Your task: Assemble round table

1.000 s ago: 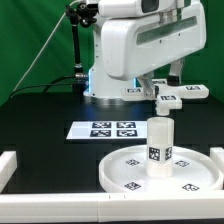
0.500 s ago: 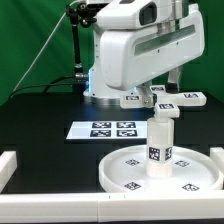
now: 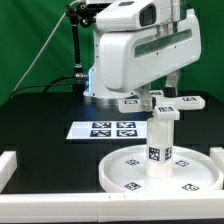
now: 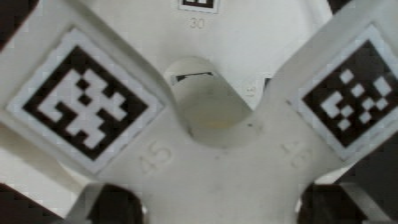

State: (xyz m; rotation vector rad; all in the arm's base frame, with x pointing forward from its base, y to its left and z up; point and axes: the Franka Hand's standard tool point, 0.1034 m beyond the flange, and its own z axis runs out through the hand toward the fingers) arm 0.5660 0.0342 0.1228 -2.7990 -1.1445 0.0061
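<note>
The cross-shaped foot piece [image 3: 163, 103] had travelled from farther toward the exterior view's right to a spot directly over the cylinder leg [image 3: 160, 143], and over the last half second it had sunk a little closer to the leg's top. Whether the two already touched could not be told from the exterior view. The jaws themselves showed below the arm, on either side of the part's hub, and the foot piece hung clear of the counter [image 3: 40, 120] and had moved with the arm, so they were clenched on it. The wrist view showed the piece close up, its central hub [image 4: 205, 100] between two tagged arms. The leg stood upright in the middle of the round disc [image 3: 115, 172], near the marker board [image 3: 105, 129]. Judging by this, carrying was over and the mating step had begun: the hub likely needed lowering squarely onto the leg.
</note>
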